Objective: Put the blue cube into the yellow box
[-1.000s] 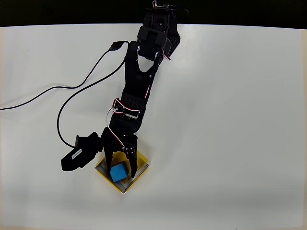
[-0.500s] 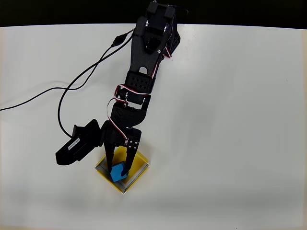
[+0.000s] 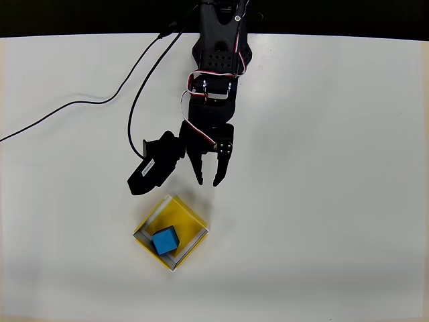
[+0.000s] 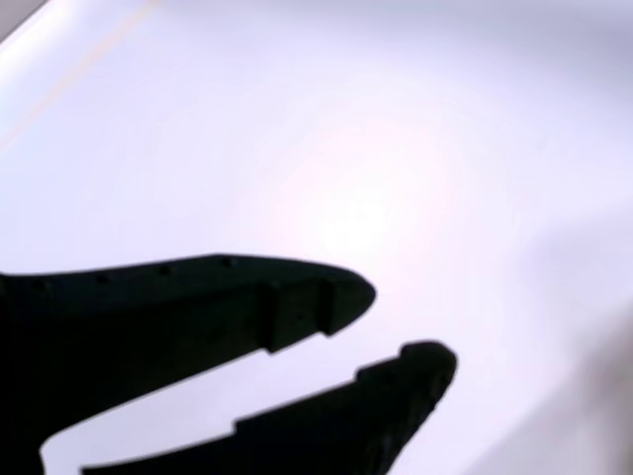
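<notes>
The blue cube [image 3: 165, 240] rests inside the yellow box [image 3: 189, 217], a shallow tray with white rim edges, low on the table in the overhead view. My black gripper [image 3: 208, 180] hovers well above the box toward the top of the picture, apart from both, open with nothing between its fingers. In the wrist view the gripper [image 4: 406, 327] shows as two dark fingers [image 4: 326, 297] spread over bare white table.
A black cable [image 3: 100, 100] runs across the white table [image 3: 335, 168] from the left edge to the arm's base at the top. A black camera housing [image 3: 151, 171] juts out left of the gripper.
The gripper let go of the blue cube in the yellow box, then lifted and drew back toward the arm's base. The cube stays in the box.
</notes>
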Controlling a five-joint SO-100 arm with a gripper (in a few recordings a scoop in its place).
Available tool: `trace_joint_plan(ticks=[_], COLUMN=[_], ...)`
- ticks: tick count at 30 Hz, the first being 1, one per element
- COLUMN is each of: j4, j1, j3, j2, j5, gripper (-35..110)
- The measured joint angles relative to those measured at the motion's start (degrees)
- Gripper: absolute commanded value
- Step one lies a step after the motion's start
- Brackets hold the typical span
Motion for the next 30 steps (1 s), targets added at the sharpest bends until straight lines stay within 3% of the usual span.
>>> trace_joint_plan(ticks=[18, 30], j4=[39.6, 40.9], j1=[2.4, 1.8], j3=[20.8, 22.9], j2=[32.8, 32.8], j5=[-1.8, -3.0], gripper=[11, 11])
